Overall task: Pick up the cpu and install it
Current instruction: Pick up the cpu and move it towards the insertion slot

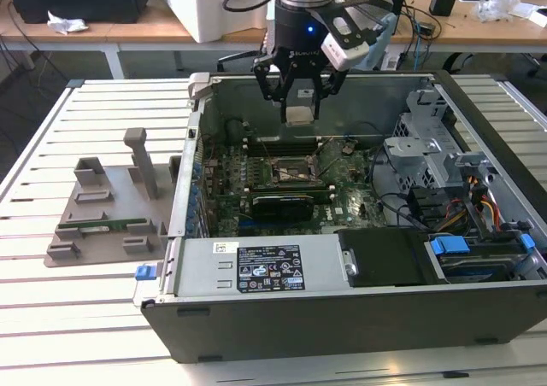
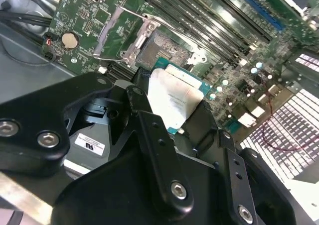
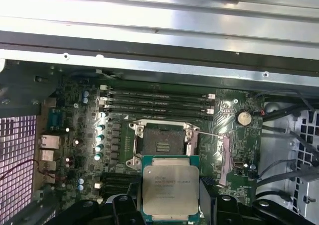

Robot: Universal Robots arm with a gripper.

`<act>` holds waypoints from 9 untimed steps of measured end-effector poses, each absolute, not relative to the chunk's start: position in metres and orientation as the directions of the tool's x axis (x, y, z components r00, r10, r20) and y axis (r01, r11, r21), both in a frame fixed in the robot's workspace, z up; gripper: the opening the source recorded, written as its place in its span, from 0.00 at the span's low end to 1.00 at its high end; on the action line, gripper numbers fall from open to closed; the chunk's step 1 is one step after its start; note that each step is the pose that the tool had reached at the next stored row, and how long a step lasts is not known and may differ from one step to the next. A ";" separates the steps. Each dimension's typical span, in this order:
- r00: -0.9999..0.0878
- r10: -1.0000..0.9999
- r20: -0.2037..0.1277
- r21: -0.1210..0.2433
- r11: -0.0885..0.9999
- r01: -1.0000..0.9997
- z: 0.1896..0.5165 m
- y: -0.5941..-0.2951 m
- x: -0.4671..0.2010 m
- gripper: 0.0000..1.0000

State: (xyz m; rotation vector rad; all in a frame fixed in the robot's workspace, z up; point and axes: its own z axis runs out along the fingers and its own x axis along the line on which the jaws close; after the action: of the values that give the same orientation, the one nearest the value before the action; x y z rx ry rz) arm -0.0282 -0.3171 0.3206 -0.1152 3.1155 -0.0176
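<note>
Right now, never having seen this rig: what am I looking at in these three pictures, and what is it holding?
This is one robot arm with a black fingered gripper at its end. The exterior view comes from a camera off the arm that takes in the whole bench. Both wrist views come from cameras riding on the arm, looking past the gripper. On the white slatted table lies an open dark metal computer case with its green motherboard exposed. A grey plastic holder sits on the exterior view's left. The gripper is shut on a small flat square chip with a silver metal top and thin green edge, the cpu. It hangs above the motherboard near the open processor socket, not yet seated in it.
</note>
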 end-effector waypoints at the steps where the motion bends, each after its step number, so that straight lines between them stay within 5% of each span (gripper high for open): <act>1: -0.997 -0.074 -0.023 -0.012 0.997 -0.074 0.317 -0.315 -0.027 0.54; 9: -0.997 -0.074 -0.023 -0.018 0.997 -0.074 0.289 -0.312 -0.025 0.54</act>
State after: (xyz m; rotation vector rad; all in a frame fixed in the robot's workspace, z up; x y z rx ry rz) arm -0.0252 -0.3119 0.2888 -0.1153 3.1157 -0.0260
